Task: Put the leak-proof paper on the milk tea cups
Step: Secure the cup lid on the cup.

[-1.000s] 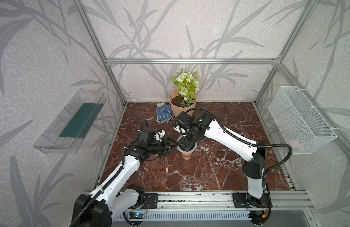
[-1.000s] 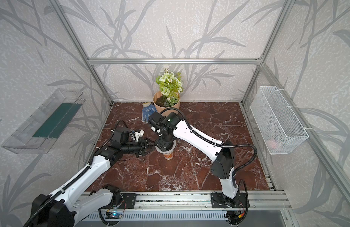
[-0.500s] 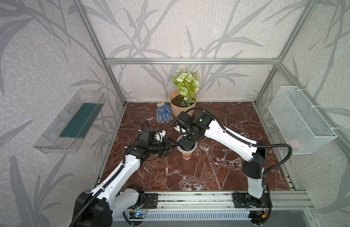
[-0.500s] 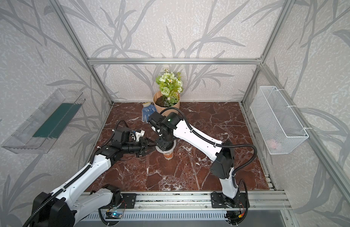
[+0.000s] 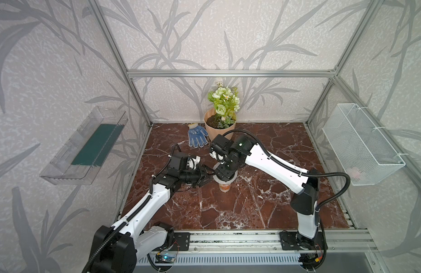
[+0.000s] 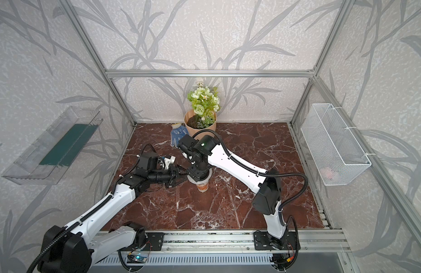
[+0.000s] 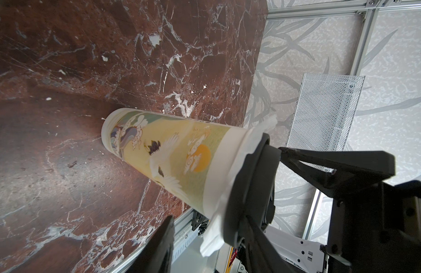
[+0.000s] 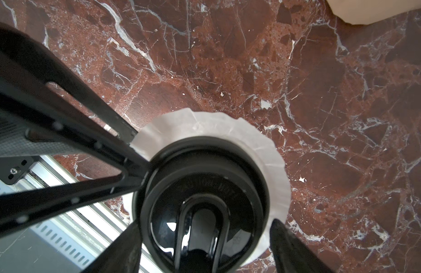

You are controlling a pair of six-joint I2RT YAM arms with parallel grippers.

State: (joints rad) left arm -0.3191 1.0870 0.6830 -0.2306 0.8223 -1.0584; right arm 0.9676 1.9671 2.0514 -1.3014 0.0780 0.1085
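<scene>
White leak-proof paper [image 8: 228, 127] covers the milk tea cup [image 7: 169, 151] mid-table, under a black lid [image 8: 240, 189]. The right gripper [image 8: 204, 224] straddles the lid from above, grip unclear. The left gripper [image 7: 224, 184], parted, touches its left rim.

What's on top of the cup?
A crinkly white paper covers the mouth of the cup, and a black lid sits on the paper. What's inside the cup is hidden, because both cover it.
</scene>
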